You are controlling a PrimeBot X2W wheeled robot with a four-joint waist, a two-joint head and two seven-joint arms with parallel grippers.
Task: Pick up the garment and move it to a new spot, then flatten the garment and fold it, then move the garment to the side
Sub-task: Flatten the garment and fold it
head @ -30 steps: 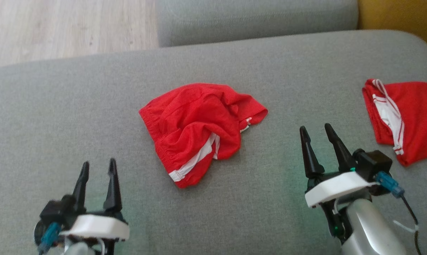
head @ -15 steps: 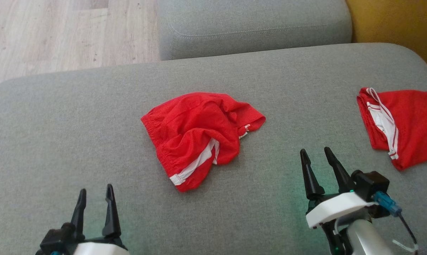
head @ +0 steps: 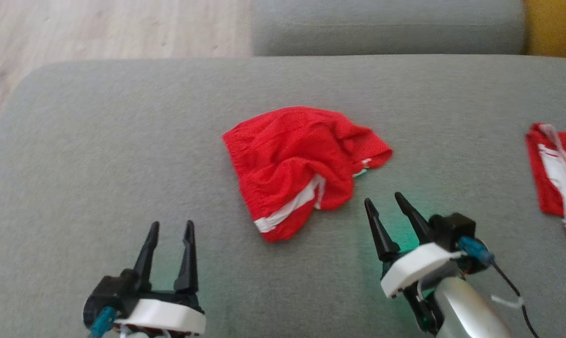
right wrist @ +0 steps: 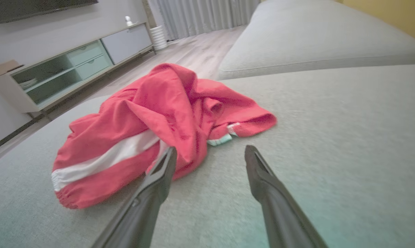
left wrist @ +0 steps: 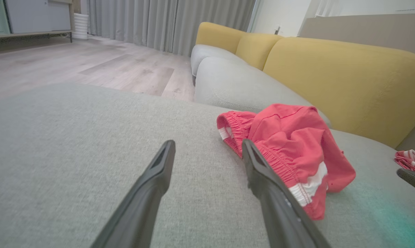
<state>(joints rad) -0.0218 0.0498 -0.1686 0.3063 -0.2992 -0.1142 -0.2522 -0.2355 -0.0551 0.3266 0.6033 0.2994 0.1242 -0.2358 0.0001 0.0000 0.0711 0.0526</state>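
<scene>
The garment is a pair of red shorts with a white stripe, lying crumpled in the middle of the grey sofa seat. It also lies to the right ahead in the left wrist view and to the left ahead in the right wrist view. My left gripper hovers open near the seat's front, left of and nearer than the garment. My right gripper is open too, just off the garment's lower right edge, with nothing between its fingers.
A second red garment with white trim lies at the seat's right edge. A further grey cushion and yellow backrest lie beyond. Wooden floor borders the seat at the far left.
The camera has shifted, so the whole scene slid to the right in the picture. The right gripper now stands closer to the garment's lower right edge. Both grippers stay open.
</scene>
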